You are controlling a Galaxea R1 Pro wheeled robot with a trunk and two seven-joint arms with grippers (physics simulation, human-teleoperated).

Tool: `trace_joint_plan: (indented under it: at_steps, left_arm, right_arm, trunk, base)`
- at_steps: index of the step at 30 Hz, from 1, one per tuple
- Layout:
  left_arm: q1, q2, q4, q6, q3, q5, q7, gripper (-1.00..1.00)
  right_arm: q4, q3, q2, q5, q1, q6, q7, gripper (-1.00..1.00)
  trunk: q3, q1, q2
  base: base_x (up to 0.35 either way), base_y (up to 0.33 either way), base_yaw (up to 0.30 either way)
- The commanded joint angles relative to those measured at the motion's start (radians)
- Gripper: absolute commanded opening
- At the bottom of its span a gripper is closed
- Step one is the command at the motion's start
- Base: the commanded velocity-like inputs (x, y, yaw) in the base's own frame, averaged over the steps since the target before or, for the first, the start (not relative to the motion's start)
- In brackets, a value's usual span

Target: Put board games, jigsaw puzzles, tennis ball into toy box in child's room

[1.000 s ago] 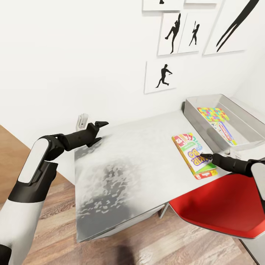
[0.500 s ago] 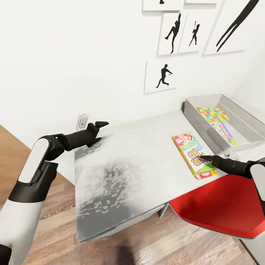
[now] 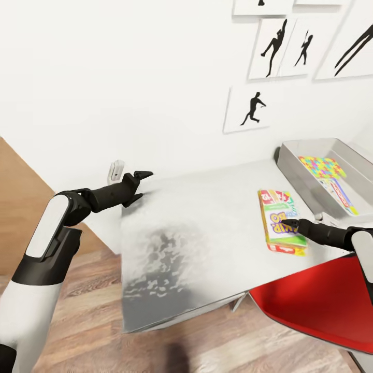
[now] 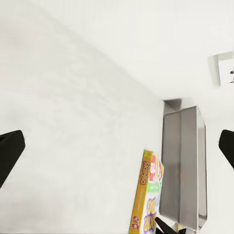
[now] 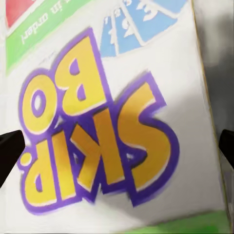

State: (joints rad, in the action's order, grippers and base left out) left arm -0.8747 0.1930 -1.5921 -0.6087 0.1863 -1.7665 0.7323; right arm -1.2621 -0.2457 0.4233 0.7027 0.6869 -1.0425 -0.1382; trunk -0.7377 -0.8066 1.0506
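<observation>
The SKIP-BO board game (image 3: 280, 221) lies flat on the pale grey table (image 3: 197, 223), beside the toy box (image 3: 298, 181). My right gripper (image 3: 286, 224) is open just above the game's lid. In the right wrist view its fingertips flank the SKIP-BO lettering (image 5: 97, 131) with nothing held. Inside the toy box lie a jigsaw puzzle (image 3: 324, 167) and a pale board game with red lettering (image 3: 342, 194). My left gripper (image 3: 141, 185) is open and empty over the table's far left corner. The left wrist view shows the SKIP-BO game (image 4: 146, 200) and the toy box (image 4: 183, 165).
A red chair (image 3: 316, 311) sits under the table's front right edge, below my right arm. A white wall with black silhouette pictures (image 3: 248, 109) backs the table. Wooden floor (image 3: 103, 321) lies to the left.
The head camera has turned, shifting the whole scene right. My right gripper has stayed over the SKIP-BO game. The left arm has kept its pose.
</observation>
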Motion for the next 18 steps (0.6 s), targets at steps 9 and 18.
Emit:
trace_joint_plan:
  at_steps: [9,18]
  left_arm:
    - [-0.001,0.0,0.0,0.001,0.001,-0.008,0.009,1.0]
    - [-0.001,0.0,-0.001,0.002,0.001,-0.008,0.009,1.0]
  right_arm:
    - [0.0,-0.001,0.0,-0.008,0.0,-0.005,-0.011,1.0]
    - [0.0,-0.001,0.0,-0.008,0.0,-0.005,-0.011,1.0]
  trunk:
    - [-0.001,0.0,0.001]
    - [-0.001,0.0,0.001]
  base:
    - [0.0,0.0,0.268]
    - [0.0,0.0,0.275]
